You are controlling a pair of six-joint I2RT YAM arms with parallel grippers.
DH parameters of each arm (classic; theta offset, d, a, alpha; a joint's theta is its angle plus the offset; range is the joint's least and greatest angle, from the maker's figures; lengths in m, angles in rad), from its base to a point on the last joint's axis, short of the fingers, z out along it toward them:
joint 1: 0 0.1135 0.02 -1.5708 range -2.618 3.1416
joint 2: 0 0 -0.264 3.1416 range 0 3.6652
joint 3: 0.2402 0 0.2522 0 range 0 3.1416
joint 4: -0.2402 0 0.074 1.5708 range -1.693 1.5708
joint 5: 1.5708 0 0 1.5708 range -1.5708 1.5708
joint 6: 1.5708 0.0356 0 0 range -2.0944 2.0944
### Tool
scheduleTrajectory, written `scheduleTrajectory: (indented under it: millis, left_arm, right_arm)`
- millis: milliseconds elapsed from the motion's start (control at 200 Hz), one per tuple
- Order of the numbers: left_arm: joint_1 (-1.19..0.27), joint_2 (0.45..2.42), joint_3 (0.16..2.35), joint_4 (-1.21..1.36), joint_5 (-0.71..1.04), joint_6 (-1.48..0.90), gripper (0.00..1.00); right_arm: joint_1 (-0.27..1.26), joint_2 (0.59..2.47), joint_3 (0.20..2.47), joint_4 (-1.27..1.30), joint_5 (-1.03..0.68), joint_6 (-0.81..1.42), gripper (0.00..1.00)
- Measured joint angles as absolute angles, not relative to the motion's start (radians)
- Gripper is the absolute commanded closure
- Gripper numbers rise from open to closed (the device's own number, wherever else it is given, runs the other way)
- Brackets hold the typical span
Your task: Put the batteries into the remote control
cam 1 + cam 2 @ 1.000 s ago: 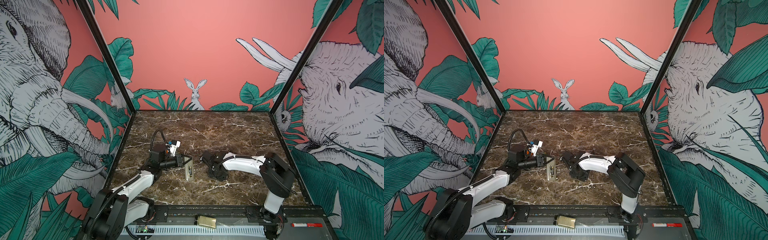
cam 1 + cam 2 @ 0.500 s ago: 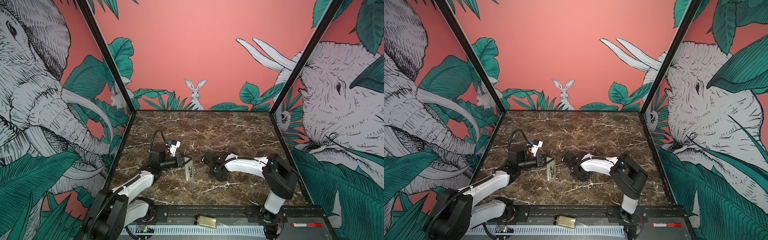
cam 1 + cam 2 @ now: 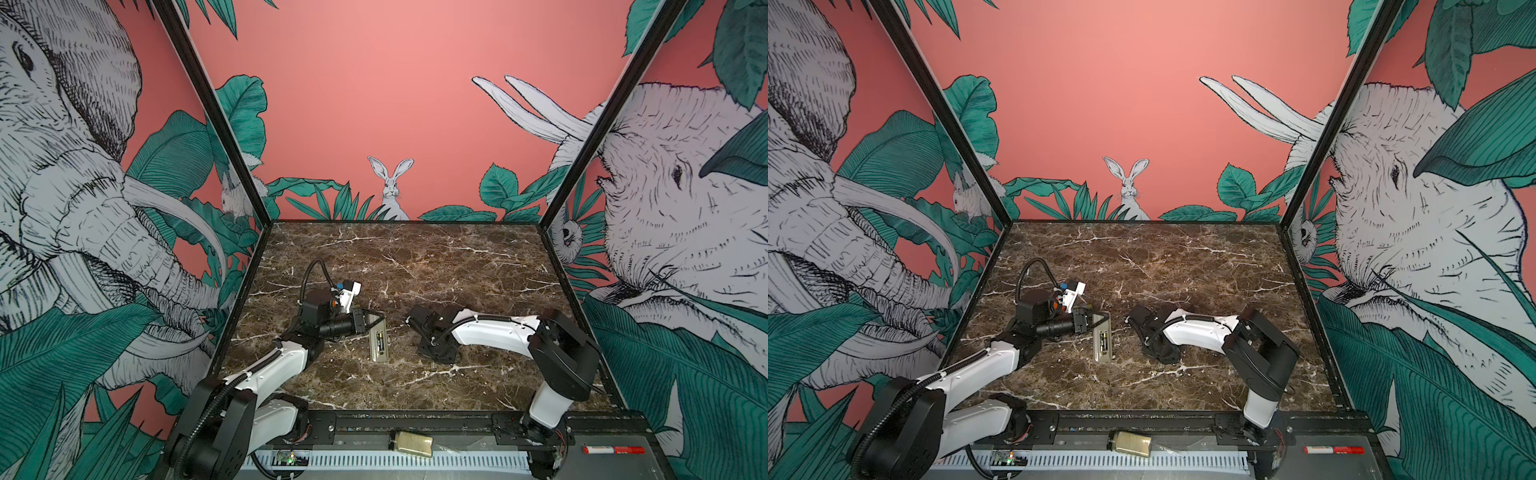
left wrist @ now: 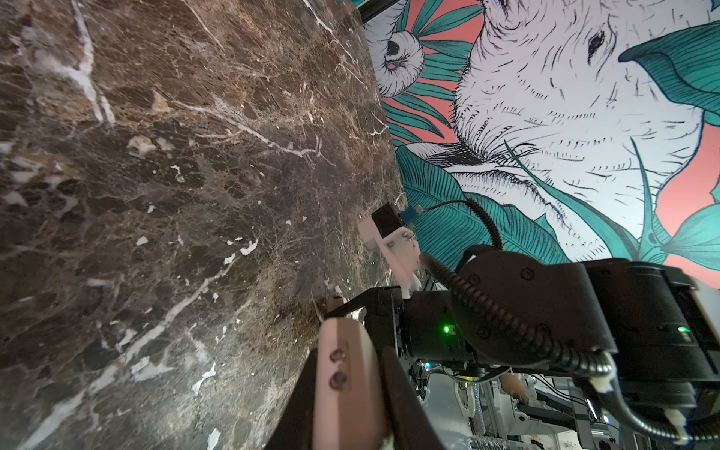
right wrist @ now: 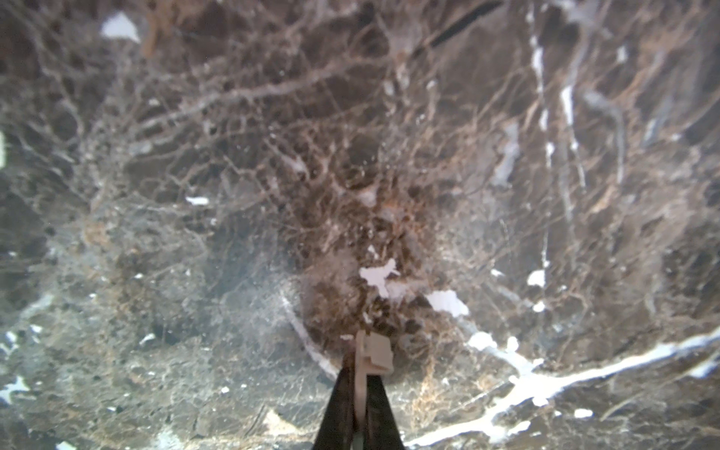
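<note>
Snapping together from half-open, the right gripper [image 5: 362, 374] clamps a beige tab [image 5: 375, 350], likely the battery cover, near the remote control [image 3: 380, 349], which rests back-up on the table [image 3: 415, 257], batteries [image 3: 379, 337] apparently seated, the left gripper [image 3: 371, 322] clamped on its far end, so closing looks next.

The table [image 3: 415, 266] is dark brown marble with white veins. The black left gripper [image 3: 376, 322] grips a grey-beige remote [image 3: 380, 352] with dark batteries [image 3: 379, 339] inside; the black right gripper [image 5: 366, 370] pinches a beige cover [image 5: 374, 352].
</note>
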State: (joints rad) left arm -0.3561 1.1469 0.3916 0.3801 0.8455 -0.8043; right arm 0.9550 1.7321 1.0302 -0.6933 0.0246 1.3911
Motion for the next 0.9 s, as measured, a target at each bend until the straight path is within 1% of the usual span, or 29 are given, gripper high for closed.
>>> scheduleTrajectory:
  millis: [115, 280, 400, 620, 895]
  left_arm:
    - [-0.356, 1.147, 0.392, 0.381, 0.846, -0.805, 1.00]
    - [-0.356, 1.147, 0.392, 0.380, 0.846, -0.804, 1.00]
    - [-0.356, 1.147, 0.392, 0.377, 0.846, -0.804, 1.00]
    - [-0.356, 1.147, 0.392, 0.365, 0.847, -0.803, 1.00]
    - [-0.356, 1.147, 0.392, 0.335, 0.848, -0.793, 1.00]
  right_arm:
    - [0.955, 1.732, 1.032, -0.694, 0.025, 1.383, 1.00]
    - [0.955, 1.733, 1.043, -0.686, 0.040, 1.339, 1.00]
    - [0.963, 1.731, 1.045, -0.628, 0.073, 1.273, 1.00]
    - [0.979, 1.684, 0.929, -0.311, 0.059, 1.160, 1.00]
    - [0.969, 1.697, 0.844, -0.022, -0.048, 1.074, 1.00]
